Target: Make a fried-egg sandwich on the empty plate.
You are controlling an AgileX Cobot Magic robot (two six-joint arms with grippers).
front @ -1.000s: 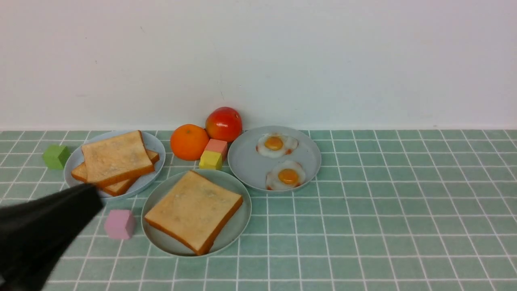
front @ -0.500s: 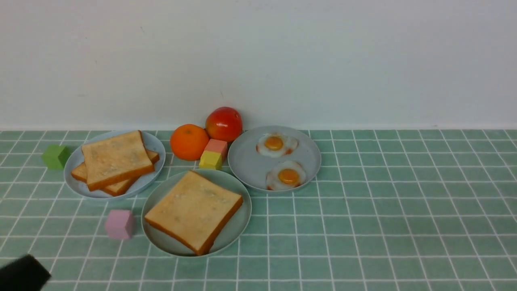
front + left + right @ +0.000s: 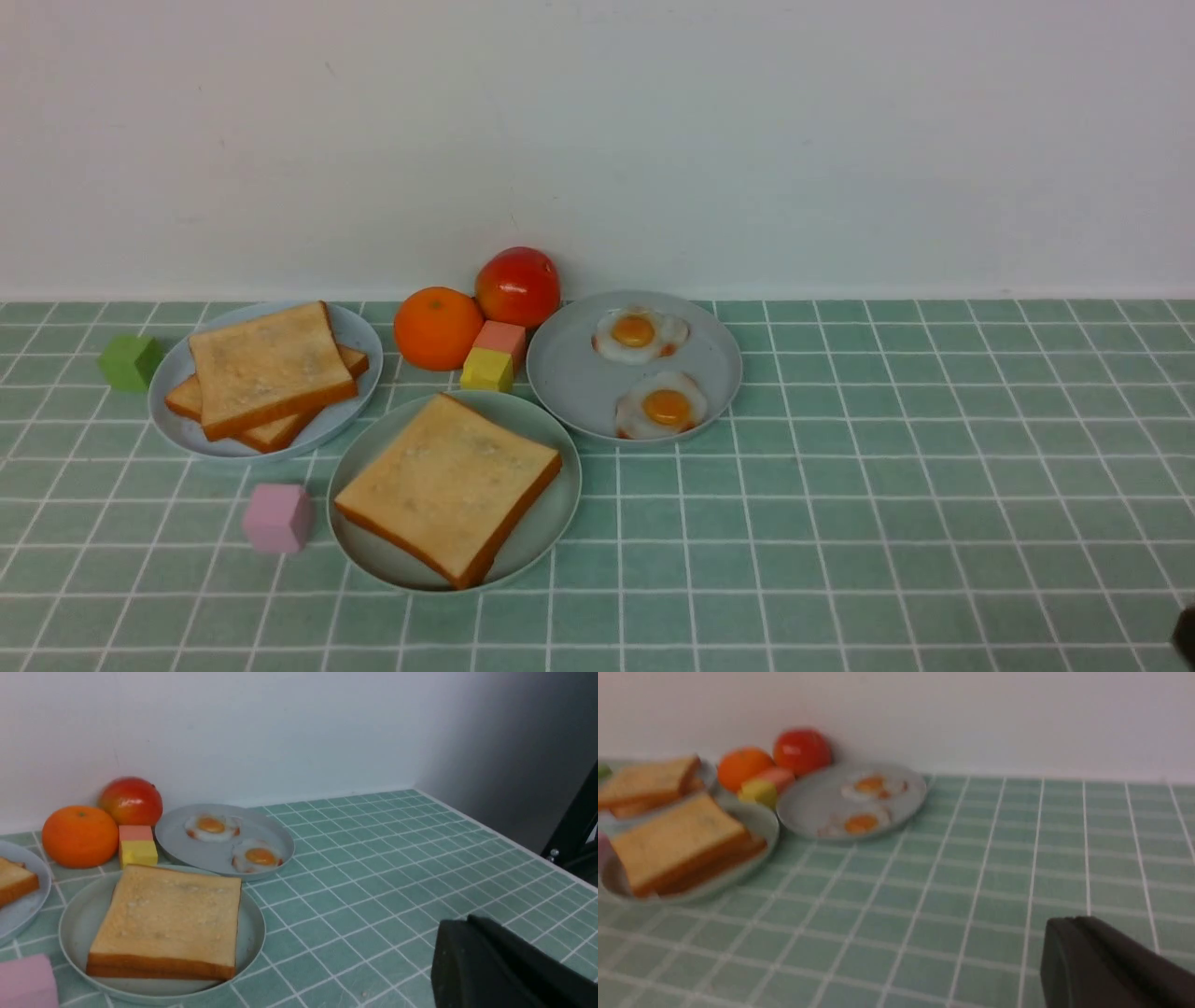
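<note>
The pale mint-green plate (image 3: 548, 527) sits front centre with one tan toast slice (image 3: 448, 485) lying flat on it; both also show in the left wrist view, the plate (image 3: 77, 919) and the toast (image 3: 168, 914). Two fried eggs (image 3: 640, 333) (image 3: 665, 407) lie on a greyer plate (image 3: 579, 383) behind it to the right. Two more toast slices (image 3: 266, 369) are stacked on the left grey plate (image 3: 359, 341). My left gripper (image 3: 466, 919) is shut and empty, and is out of the front view. My right gripper (image 3: 1072, 919) is shut and empty, over bare tiles far right of the plates.
An orange (image 3: 437, 328), a red fruit (image 3: 517, 285), a pink block (image 3: 502, 337) and a yellow block (image 3: 486, 370) crowd between the plates at the back. A green cube (image 3: 129, 361) and a pink cube (image 3: 276, 516) lie at the left. The wall stands close behind.
My left arm has drawn back down and left, out of the front view. A dark tip of my right arm now shows at the bottom right corner. Food and plates have not moved.
</note>
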